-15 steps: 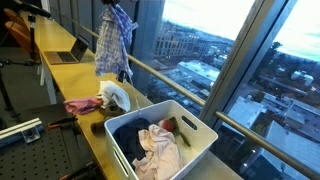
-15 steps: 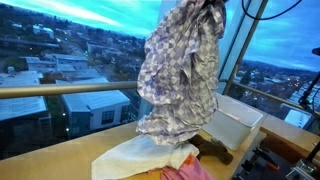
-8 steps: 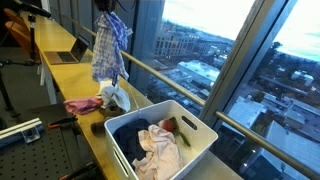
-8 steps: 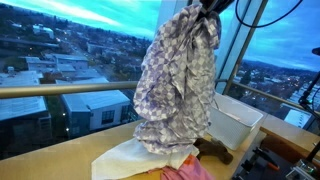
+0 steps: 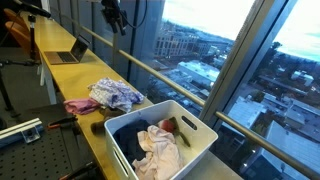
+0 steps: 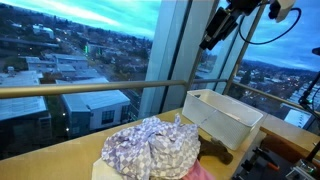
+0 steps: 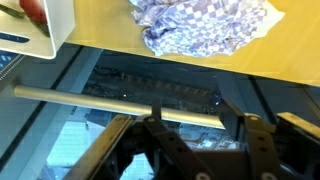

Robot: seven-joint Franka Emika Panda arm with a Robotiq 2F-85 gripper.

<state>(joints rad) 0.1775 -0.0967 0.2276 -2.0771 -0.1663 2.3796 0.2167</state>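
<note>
A blue-and-white checked cloth lies crumpled in a heap on the wooden counter, also seen at the cloth and at the top of the wrist view. My gripper hangs high above it near the window, well clear of the cloth. In an exterior view the gripper is dark against the sky. In the wrist view the gripper has its two fingers apart, with nothing between them.
A white bin full of clothes stands on the counter beside the cloth, also seen as the bin and the bin. A pink cloth lies next to the checked one. A laptop sits further back. A window rail runs along the counter edge.
The checked cloth, which hung from the gripper, has fallen onto the counter in a heap. The jaws have opened and the gripper stays up high.
</note>
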